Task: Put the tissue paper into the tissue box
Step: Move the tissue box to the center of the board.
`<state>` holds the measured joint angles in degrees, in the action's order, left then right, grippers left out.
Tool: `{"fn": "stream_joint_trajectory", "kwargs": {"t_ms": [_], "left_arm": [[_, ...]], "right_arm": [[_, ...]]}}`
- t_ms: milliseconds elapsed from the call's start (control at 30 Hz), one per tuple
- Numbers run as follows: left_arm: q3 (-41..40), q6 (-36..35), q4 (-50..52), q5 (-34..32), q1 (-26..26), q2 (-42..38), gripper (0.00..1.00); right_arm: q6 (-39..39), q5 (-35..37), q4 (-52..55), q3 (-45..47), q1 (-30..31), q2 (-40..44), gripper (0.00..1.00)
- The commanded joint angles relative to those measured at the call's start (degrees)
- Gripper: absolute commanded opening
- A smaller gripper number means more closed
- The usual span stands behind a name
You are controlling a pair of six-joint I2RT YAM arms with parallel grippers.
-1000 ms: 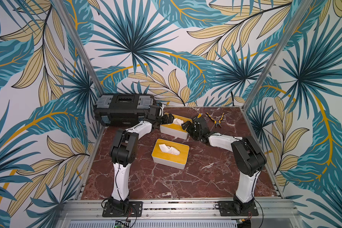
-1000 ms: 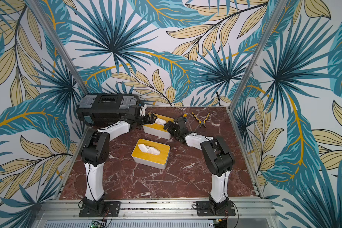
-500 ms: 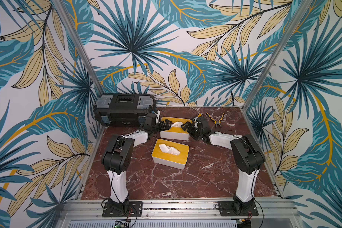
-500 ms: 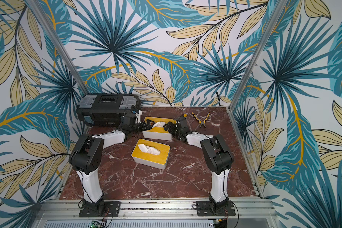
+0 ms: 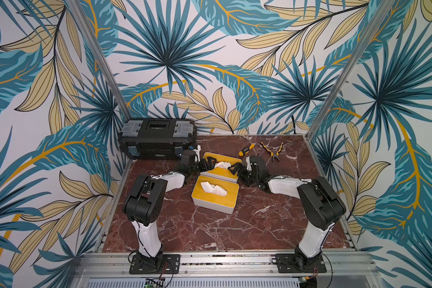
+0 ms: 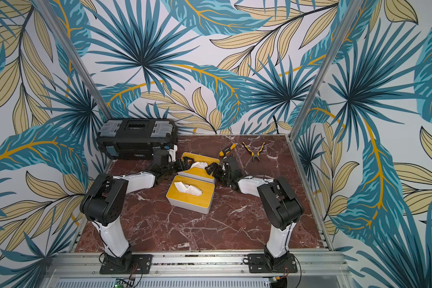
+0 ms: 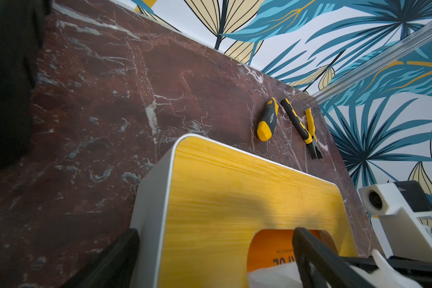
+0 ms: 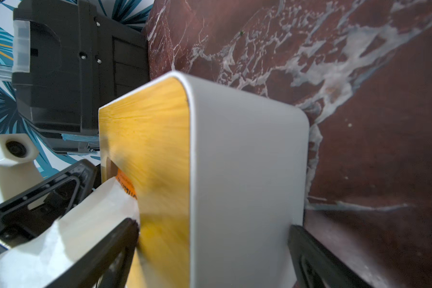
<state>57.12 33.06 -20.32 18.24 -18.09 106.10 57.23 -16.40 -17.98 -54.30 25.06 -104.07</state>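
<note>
Marble table (image 5: 210, 224) may let the far box (image 5: 223, 172) slide, so brace it with one finger while another tucks the tissue (image 5: 222, 164) down its slot. Both arms stretch low and flank that box. Left gripper (image 5: 207, 163) and right gripper (image 5: 235, 169) stand spread wide, grasping nothing, and the tissue pokes out between them.

Black toolbox (image 5: 157, 138), lid shut, clear-grey lid compartments: close behind the left jaws, in the far-left corner of the surface (image 5: 210, 229). Yellow-black utility knife: just behind the right jaws. Yellow-black pliers (image 5: 272, 150): beyond the right jaws and further out to the right, near the knife but apart, handles spread. Surface is red marble; walls (image 5: 210, 49) leaf-print.
</note>
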Motion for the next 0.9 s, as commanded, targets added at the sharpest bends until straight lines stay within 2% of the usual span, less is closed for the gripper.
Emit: {"fn": "stream_joint_trajectory", "kwargs": {"t_ms": [0, 300, 433, 567, 700, 867], "left_arm": [[-2.4, 0.1, -0.5, 3.0, -1.2, -2.6, 1.0], [-4.3, -2.8, 4.4, 0.8, -1.0, -8.9, 1.0], [-6.6, -4.3, 5.6, -1.8, -0.3, -13.5, 1.0], [-9.7, -9.0, 10.4, -8.6, -0.1, -22.4, 1.0], [-14.9, -14.9, 14.6, -19.2, -0.1, -34.4, 1.0], [-23.1, -22.9, 16.1, -35.1, 0.5, -49.1, 1.0]], "right_arm": [[-1.4, -3.1, 2.4, 1.4, 1.8, 1.8, 0.97], [-2.6, 5.2, 6.5, 5.9, 1.8, 11.7, 0.97], [-4.9, 10.1, 9.0, 9.5, 1.8, 20.1, 0.98], [-10.0, 16.6, 15.0, 12.7, 1.8, 31.5, 0.98], [-16.4, 29.0, 22.5, 14.9, 1.8, 43.3, 0.99], [-24.9, 51.7, 24.4, 19.0, 1.4, 53.1, 1.0]]}}
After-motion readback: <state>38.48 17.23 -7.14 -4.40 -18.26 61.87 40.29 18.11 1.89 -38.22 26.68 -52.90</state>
